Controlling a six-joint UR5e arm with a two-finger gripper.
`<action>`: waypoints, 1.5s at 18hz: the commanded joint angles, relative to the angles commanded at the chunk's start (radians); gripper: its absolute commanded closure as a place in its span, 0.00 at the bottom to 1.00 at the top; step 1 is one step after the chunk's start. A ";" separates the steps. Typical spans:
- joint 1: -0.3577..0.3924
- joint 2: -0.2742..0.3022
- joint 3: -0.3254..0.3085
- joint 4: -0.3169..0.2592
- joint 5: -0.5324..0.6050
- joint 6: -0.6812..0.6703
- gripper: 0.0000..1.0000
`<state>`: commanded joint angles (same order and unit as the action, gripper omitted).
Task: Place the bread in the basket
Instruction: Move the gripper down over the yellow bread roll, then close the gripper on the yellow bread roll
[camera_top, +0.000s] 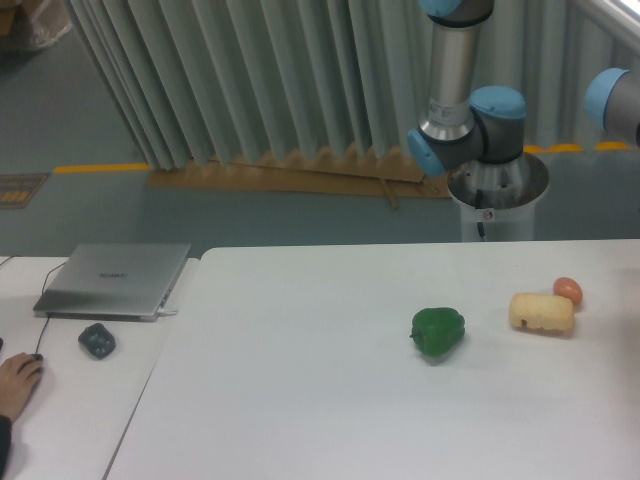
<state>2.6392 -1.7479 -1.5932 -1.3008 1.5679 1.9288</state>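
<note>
The bread (541, 312) is a pale yellow-beige oblong loaf lying on the white table (330, 400) at the right. The basket is out of view. The gripper is out of view too; only the arm's base and blue-capped joints (470, 130) show behind the table's far edge, and another joint shows at the right edge of the frame.
A green pepper (438, 331) lies left of the bread. A small orange-brown egg-shaped object (567, 290) sits just behind the bread's right end. On a second table at the left are a closed laptop (113, 280), a dark mouse (97, 341) and a person's hand (15, 385).
</note>
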 joint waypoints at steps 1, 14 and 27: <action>-0.049 0.020 -0.011 0.000 0.018 -0.023 0.00; -0.375 -0.051 -0.062 -0.068 0.455 0.004 0.00; -0.397 -0.080 -0.201 0.012 0.561 -0.034 0.00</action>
<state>2.2427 -1.8284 -1.7946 -1.2889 2.1291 1.8945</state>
